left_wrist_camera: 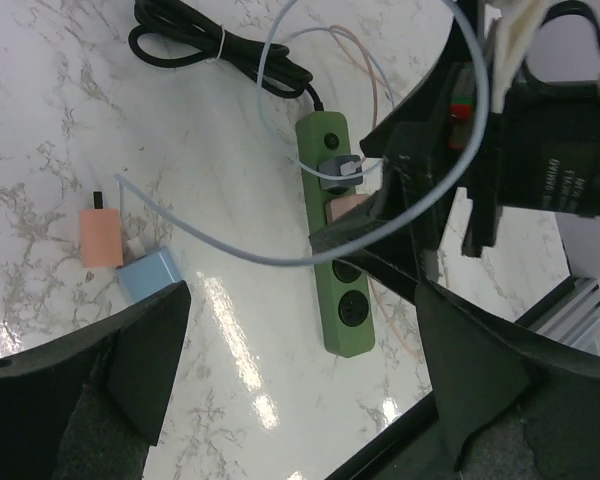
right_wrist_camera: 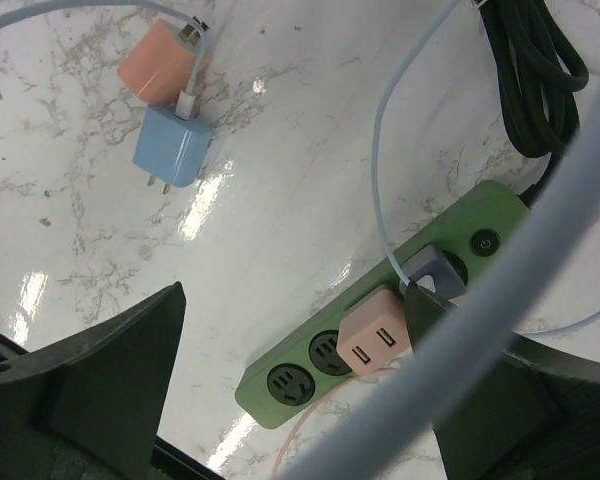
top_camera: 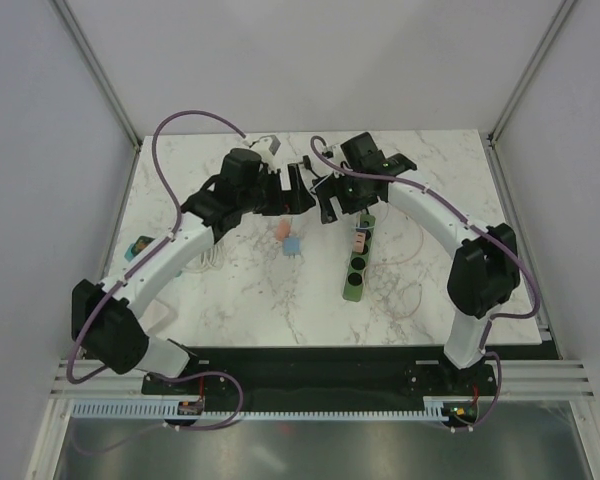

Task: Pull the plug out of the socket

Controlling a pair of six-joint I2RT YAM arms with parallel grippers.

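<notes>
A green socket strip (top_camera: pixel 356 270) lies on the marble table right of centre. A pink plug (right_wrist_camera: pixel 375 340) and a grey plug (right_wrist_camera: pixel 432 272) with a pale blue cable sit in it near its switch end; both also show in the left wrist view, pink plug (left_wrist_camera: pixel 345 207) and grey plug (left_wrist_camera: pixel 338 166). My right gripper (right_wrist_camera: pixel 298 330) hangs open above the strip, its right finger beside the two plugs, holding nothing. My left gripper (left_wrist_camera: pixel 300 360) is open and empty, hovering over bare table left of the strip (left_wrist_camera: pixel 337 290).
A loose orange adapter (right_wrist_camera: pixel 152 60) and a blue adapter (right_wrist_camera: pixel 175 150) lie left of the strip. The strip's black cord (left_wrist_camera: pixel 220 45) is bundled at the far end. Thin pale cables loop over the table. My two wrists stand close together.
</notes>
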